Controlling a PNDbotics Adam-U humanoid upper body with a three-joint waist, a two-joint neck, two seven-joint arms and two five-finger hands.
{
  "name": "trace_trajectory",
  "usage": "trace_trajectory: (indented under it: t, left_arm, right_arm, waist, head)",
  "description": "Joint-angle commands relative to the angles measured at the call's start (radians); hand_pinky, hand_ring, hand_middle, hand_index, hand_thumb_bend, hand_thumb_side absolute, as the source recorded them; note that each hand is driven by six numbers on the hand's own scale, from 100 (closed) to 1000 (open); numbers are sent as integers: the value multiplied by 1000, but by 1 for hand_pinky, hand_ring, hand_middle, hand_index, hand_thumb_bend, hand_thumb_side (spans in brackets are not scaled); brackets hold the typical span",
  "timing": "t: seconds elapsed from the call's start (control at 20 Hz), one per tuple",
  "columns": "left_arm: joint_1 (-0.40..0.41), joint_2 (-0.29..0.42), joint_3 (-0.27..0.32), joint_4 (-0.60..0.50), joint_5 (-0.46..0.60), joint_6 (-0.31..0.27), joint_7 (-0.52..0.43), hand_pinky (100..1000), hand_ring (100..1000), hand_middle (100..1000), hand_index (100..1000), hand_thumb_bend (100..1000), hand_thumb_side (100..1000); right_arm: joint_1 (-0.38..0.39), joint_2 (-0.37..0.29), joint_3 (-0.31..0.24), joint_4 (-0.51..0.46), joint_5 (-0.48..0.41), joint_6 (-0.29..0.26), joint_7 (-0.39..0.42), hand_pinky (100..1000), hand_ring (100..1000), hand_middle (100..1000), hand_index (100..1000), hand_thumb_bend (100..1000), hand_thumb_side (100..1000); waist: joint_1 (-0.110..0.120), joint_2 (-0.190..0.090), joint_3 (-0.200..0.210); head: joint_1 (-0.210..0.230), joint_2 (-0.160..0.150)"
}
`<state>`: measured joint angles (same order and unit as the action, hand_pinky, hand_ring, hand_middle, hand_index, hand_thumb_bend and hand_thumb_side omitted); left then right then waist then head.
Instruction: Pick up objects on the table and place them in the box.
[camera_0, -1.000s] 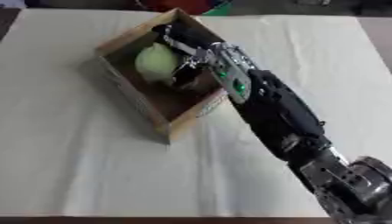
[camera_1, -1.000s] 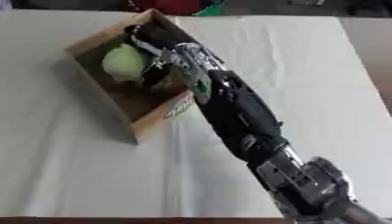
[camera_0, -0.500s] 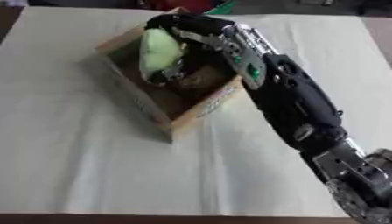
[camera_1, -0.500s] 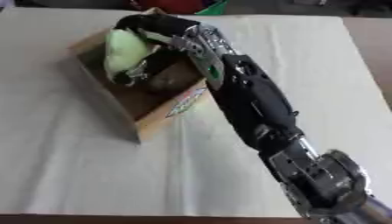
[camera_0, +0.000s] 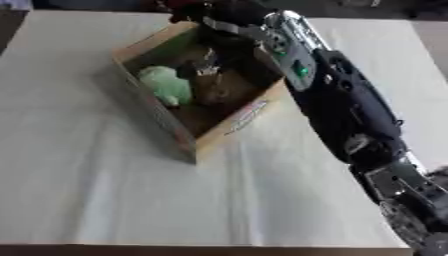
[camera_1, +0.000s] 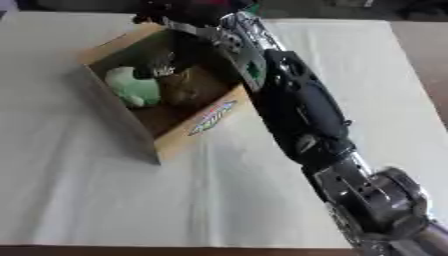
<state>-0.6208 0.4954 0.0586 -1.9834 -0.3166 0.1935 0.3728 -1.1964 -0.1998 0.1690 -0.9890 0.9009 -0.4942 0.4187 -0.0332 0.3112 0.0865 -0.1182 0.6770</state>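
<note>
Right arm reaches from lower right across white-covered table to cardboard box; right hand sits above box's far corner, dark and blurred, cannot tell whether fingers spread or curled; pale green object lies inside box against left wall, apart from hand; brownish item just beside it; left hand out of sight.

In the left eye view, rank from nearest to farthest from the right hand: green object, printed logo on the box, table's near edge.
1. Green object, inside the box, left of the right hand.
2. Logo, on the box's outer right wall.
3. Table's near edge, at bottom.
</note>
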Motion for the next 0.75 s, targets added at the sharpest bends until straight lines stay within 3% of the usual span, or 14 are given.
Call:
trace_trajectory:
  t: [0.05,0.15,0.2,0.25,0.3,0.35,0.6,0.75]
  left_arm:
    - [-2,24,12,-17,4,-4,13,676,750,762,852,647,914]
    - [6,31,13,-17,8,-12,25,672,748,763,855,636,914]
    - [12,35,14,-17,11,-18,33,670,746,763,858,619,914]
    - [19,39,16,-17,15,-24,43,669,745,763,859,601,916]
    - [25,43,17,-17,20,-31,53,669,745,763,859,601,916]
    - [33,45,19,-17,27,-37,63,663,737,762,864,541,917]
    - [81,46,32,-17,88,-79,129,643,706,756,874,263,914]
    - [112,47,35,-17,129,-102,170,635,697,754,876,219,910]
  right_arm:
    - [-29,-50,-25,-72,-43,19,-27,956,1000,1000,1000,596,992]
    - [-30,-77,-49,-114,-70,35,-52,939,1000,1000,1000,477,984]
    - [-29,-94,-67,-136,-84,44,-65,917,1000,980,1000,317,968]
    - [-27,-113,-87,-159,-98,55,-79,911,1000,968,999,262,968]
    - [-23,-130,-104,-181,-112,67,-93,911,1000,968,999,262,968]
    - [-16,-145,-117,-204,-126,79,-107,890,1000,927,966,100,964]
    - [52,-241,-193,-318,-196,122,-177,865,1000,875,911,100,945]
    - [113,-287,-222,-385,-237,151,-218,848,1000,850,890,100,928]
  waist:
    - [7,-29,-4]
    - [10,-31,-8]
    - [11,-32,-11]
    - [12,-32,-15]
    - [12,-33,-17]
    - [13,-33,-22]
    - [19,-37,-47]
    - [25,-37,-60]
  head:
    - [11,9]
    - [19,15]
    - [25,18]
    - [32,19]
    - [35,20]
    - [43,22]
    - [65,26]
    - [74,25]
